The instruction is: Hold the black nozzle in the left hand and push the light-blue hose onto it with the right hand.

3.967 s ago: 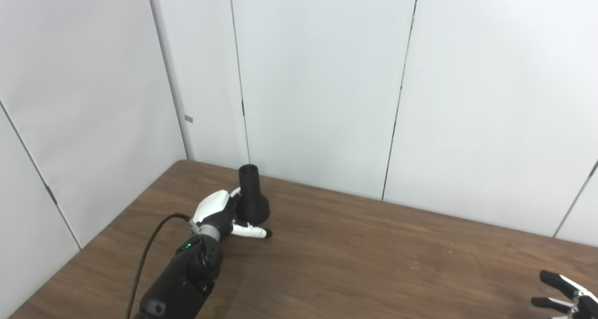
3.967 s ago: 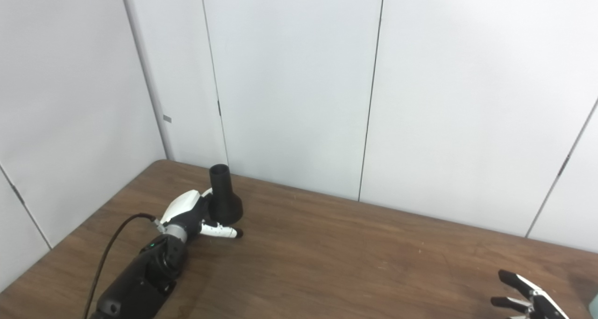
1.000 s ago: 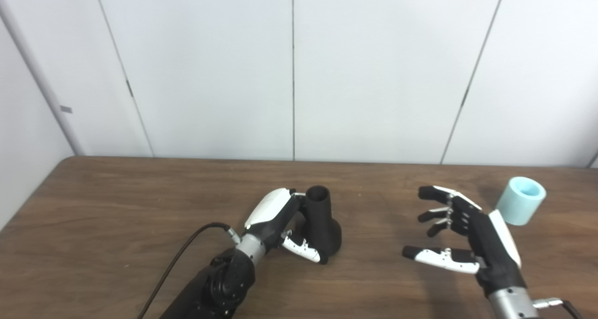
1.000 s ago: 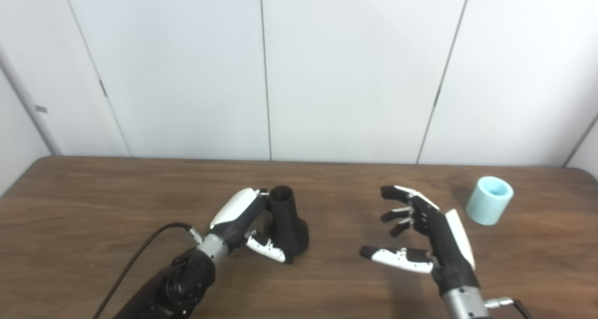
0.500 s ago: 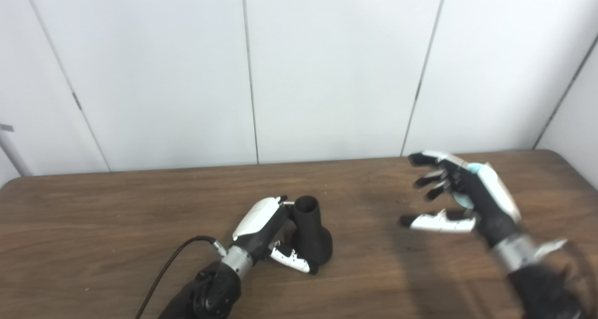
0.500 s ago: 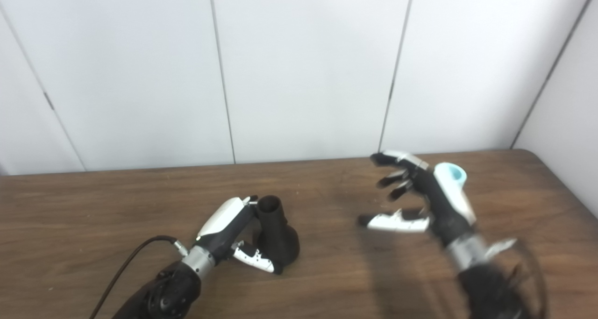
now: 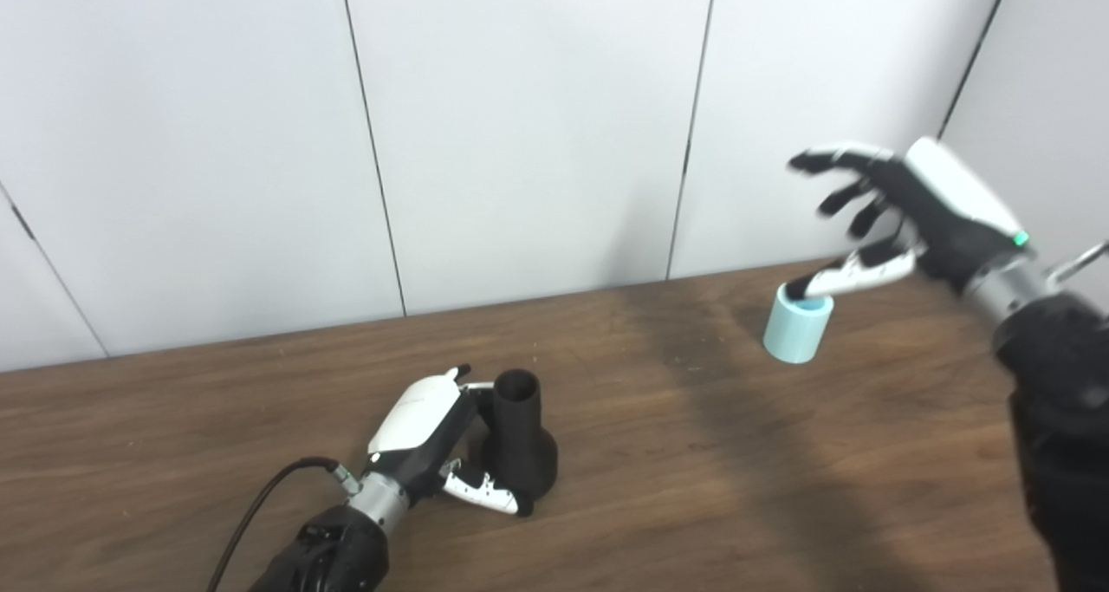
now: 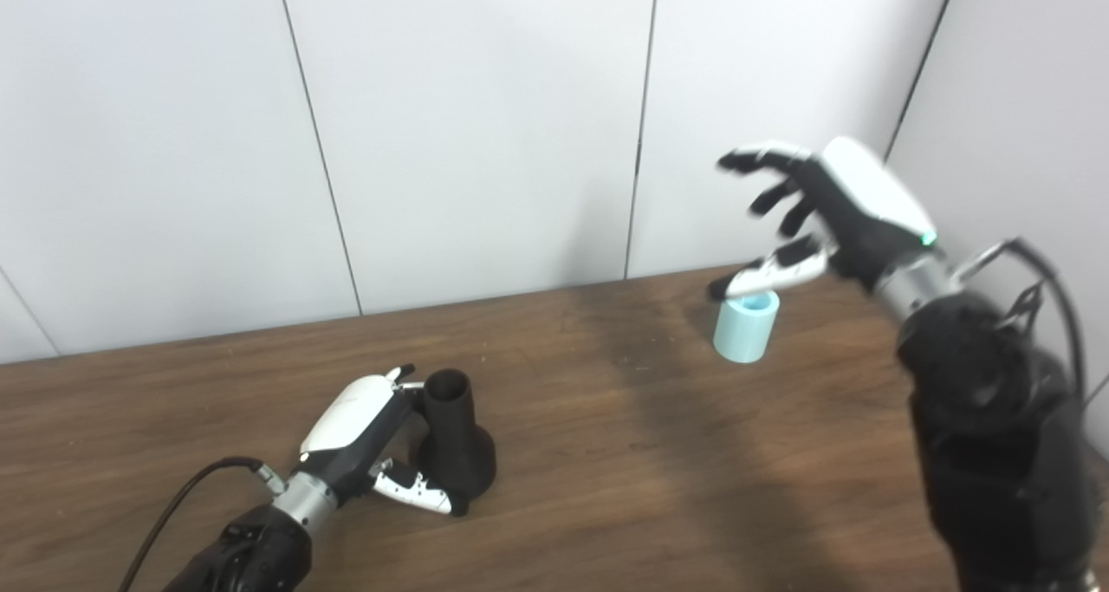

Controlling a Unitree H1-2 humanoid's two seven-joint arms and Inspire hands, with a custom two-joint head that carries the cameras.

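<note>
Hose (image 7: 797, 335) upright at right of frame, just below splayed, empty right hand (image 7: 901, 206); nozzle (image 7: 518, 445) lower left, grasped by left hand (image 7: 424, 440)

Dark brown wood-grain surface (image 7: 710, 488), matte, with faint scuffs and a broad soft shadow band across its middle. Backed by white wall panels (image 7: 520, 124) divided by thin dark vertical seams (image 7: 689, 141). Second panelled wall (image 8: 1022, 98) meeting at the far right corner. Even, diffuse lighting; no glare.
</note>
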